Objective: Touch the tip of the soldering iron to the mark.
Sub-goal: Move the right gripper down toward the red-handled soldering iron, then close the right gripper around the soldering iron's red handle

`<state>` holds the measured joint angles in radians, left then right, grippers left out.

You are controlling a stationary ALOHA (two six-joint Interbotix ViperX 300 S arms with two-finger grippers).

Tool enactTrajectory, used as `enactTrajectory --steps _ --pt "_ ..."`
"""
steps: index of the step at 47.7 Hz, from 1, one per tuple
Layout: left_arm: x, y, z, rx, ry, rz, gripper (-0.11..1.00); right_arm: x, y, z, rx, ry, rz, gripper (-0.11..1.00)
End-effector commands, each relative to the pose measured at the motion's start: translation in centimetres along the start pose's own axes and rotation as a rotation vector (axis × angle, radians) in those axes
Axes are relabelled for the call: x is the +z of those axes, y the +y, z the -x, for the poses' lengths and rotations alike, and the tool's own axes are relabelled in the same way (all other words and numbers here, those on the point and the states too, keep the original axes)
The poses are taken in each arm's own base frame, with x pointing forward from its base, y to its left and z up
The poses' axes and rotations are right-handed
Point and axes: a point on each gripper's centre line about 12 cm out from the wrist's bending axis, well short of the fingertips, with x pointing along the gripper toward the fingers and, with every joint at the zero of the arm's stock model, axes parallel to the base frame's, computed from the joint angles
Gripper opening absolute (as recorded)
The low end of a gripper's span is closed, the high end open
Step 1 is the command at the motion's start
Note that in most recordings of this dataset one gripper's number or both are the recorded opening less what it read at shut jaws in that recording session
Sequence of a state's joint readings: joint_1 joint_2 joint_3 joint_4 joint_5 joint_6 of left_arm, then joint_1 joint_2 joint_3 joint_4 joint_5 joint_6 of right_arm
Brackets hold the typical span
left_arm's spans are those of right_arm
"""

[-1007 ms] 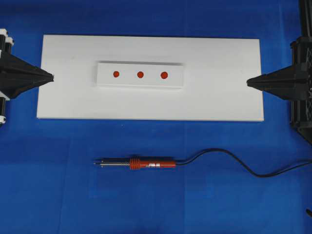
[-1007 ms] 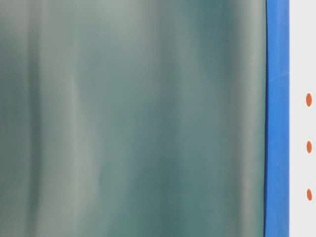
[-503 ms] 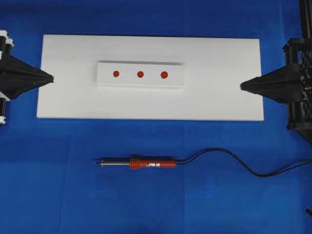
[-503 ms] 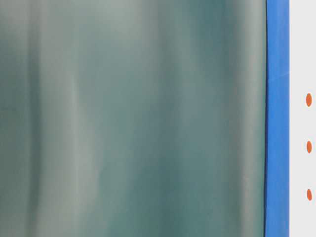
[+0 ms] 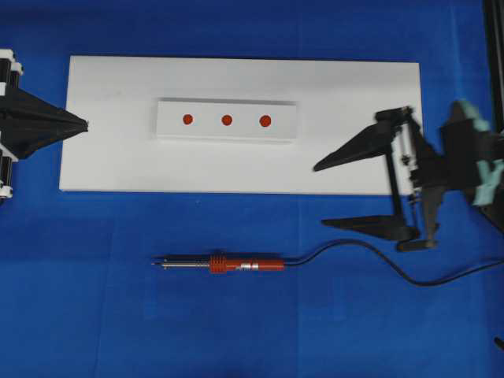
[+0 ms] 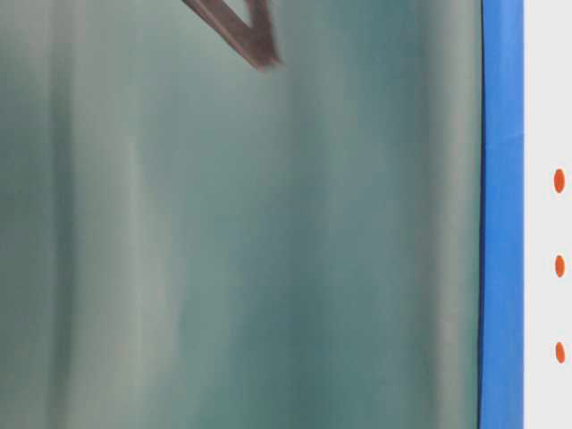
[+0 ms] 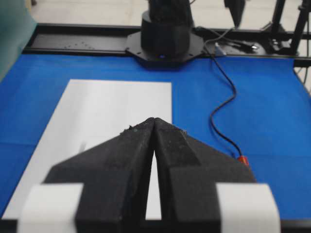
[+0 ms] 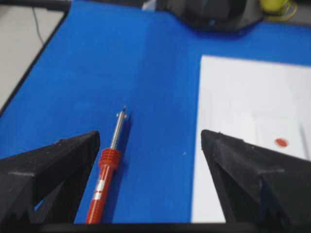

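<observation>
Soldering iron — red-orange handle, silver band, thin metal shaft with its tip pointing left, black cord trailing right — lies low-centre on blue cloth, below the white board with three red marks, right gripper spread wide, left gripper closed.

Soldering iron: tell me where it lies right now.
In the overhead view the soldering iron lies flat on the blue mat, just below the white board and left of the right gripper, tip pointing left, cord trailing right.
</observation>
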<state>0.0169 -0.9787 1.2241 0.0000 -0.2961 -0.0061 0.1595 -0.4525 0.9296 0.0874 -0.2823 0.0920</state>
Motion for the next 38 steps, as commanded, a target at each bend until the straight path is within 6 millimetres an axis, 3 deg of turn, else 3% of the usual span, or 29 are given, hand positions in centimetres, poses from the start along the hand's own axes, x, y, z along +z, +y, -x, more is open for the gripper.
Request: enactTrajectory --steps 1,10,38 --pt "0.3 0.0 -0.1 0.001 -0.008 -0.003 0.00 0.4 0.5 -1.9 0.006 -0.007 -0.029 0.84" --pt "0.1 0.0 -0.1 0.001 -0.005 -0.005 0.00 -1.9 1.4 -5.0 0.004 0.013 -0.086 0.84" --pt "-0.1 0.1 0.6 0.007 -0.015 -0.011 0.00 -11.7 4.2 -13.7 -0.073 0.111 -0.200 0.84"
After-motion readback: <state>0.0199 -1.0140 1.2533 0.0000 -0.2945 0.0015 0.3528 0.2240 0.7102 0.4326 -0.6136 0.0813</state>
